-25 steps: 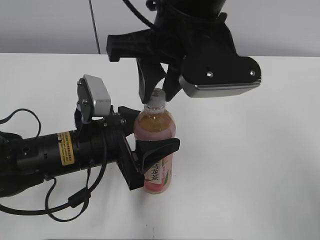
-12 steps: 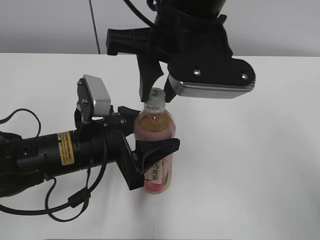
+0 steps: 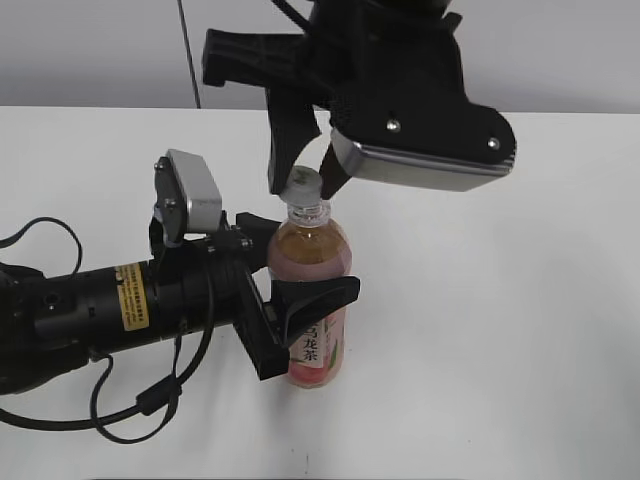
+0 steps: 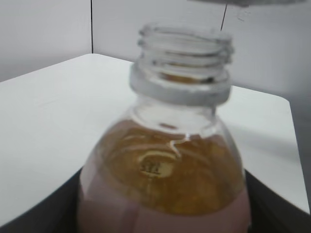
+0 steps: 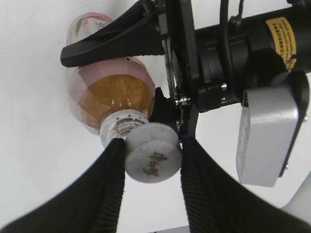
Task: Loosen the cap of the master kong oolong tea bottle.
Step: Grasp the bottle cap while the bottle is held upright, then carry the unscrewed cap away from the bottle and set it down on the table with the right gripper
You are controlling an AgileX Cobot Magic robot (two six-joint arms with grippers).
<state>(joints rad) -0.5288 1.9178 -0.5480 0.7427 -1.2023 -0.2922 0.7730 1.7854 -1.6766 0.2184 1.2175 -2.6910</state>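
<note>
The master kong oolong tea bottle [image 3: 312, 250] stands upright on the white table, amber tea above its pink label. My left gripper [image 3: 305, 262] is shut around its body from the left; its dark jaws flank the bottle [image 4: 165, 184] in the left wrist view. The threaded neck [image 4: 182, 58] is bare and open. My right gripper [image 3: 305, 180] hangs over the bottle and is shut on the cap [image 3: 300, 182], which sits tilted just above the neck. In the right wrist view the cap [image 5: 153, 158] is pinched between the two ribbed fingers [image 5: 151, 160], clear of the bottle [image 5: 109, 94].
The white table [image 3: 500, 350] stretches to the right and front. A grey wall runs behind it. The left arm's black body and cable [image 3: 150, 400] lie at the left. The right arm's silver camera housing [image 3: 420, 150] overhangs the bottle.
The right gripper has risen a little with the cap. The cap has come off the neck and now sits tilted above it. The left arm and bottle have not moved.
</note>
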